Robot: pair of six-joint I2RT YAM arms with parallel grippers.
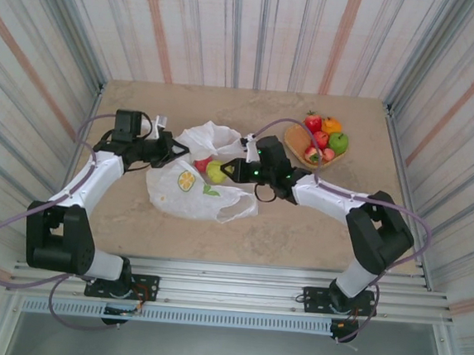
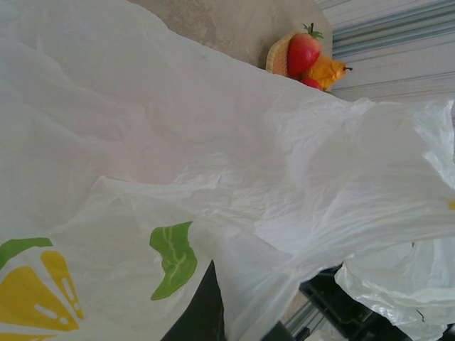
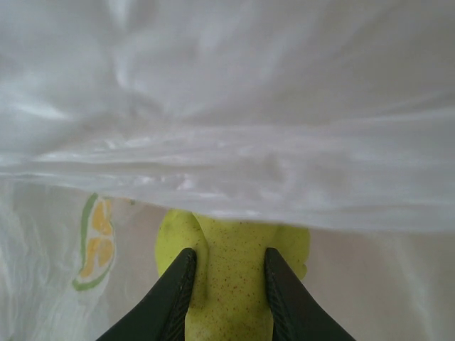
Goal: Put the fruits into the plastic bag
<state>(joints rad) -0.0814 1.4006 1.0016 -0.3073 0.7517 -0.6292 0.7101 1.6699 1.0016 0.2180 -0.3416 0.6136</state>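
Yellow-green pear (image 3: 231,284) at the plastic bag's (image 1: 194,194) mouth, mid-tabletop.
The right gripper (image 3: 227,259), arm reaching left, grasps the pear, whose top is hidden under film. The left gripper (image 1: 173,149), mostly veiled by the bag, is clenched on its edge. More fruits (image 1: 323,137) fill a tray (image 1: 291,137) near the far right corner.

Crumpled white lemon-print plastic bag (image 1: 187,196) is held up by the left gripper; a yellow-green fruit (image 1: 215,172) at its mouth, other fruits (image 1: 323,139) heaped well right
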